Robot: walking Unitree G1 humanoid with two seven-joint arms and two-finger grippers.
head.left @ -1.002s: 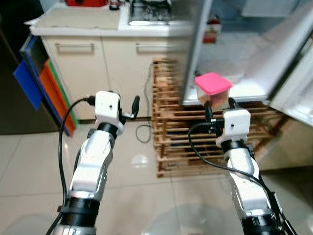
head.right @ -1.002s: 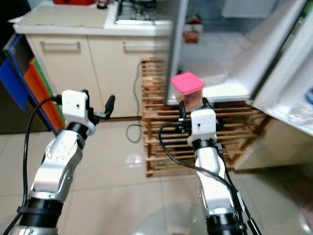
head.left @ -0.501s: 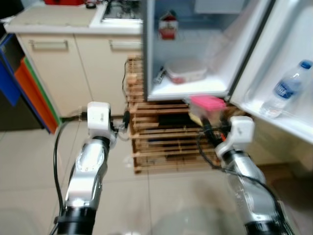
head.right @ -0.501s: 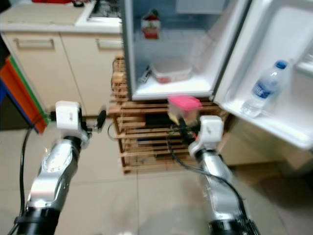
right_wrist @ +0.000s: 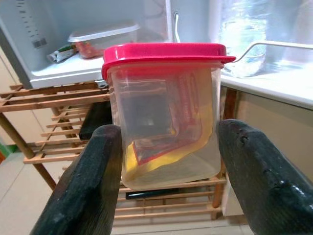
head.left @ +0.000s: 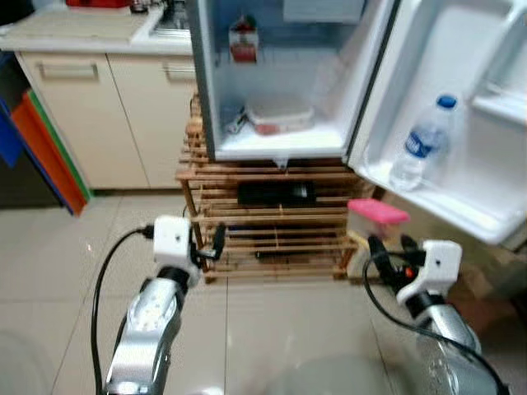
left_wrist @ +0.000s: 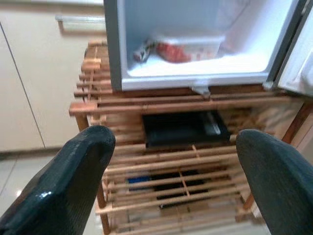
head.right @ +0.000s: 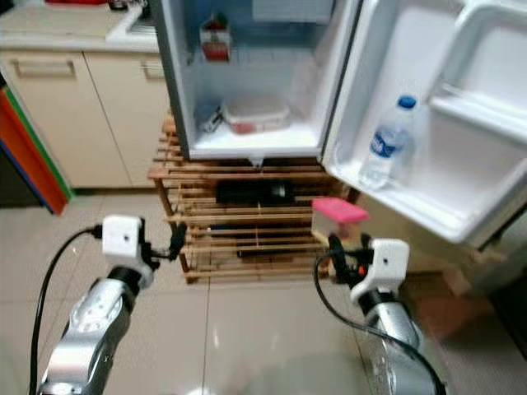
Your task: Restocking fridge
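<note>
My right gripper (right_wrist: pixel 164 171) clamps the tub (right_wrist: pixel 164 110); left gripper (left_wrist: pixel 176 161) gapes empty. I'd lift toward the fridge (head.left: pixel 280 144) shelf at eleven o'clock.

Head cameras are looking down at 12 o'clock toward the open fridge (head.left: pixel 280 82).
Both wrist cameras are facing it closer in, sharing the wooden rack (left_wrist: pixel 181 161) beneath it.
</note>
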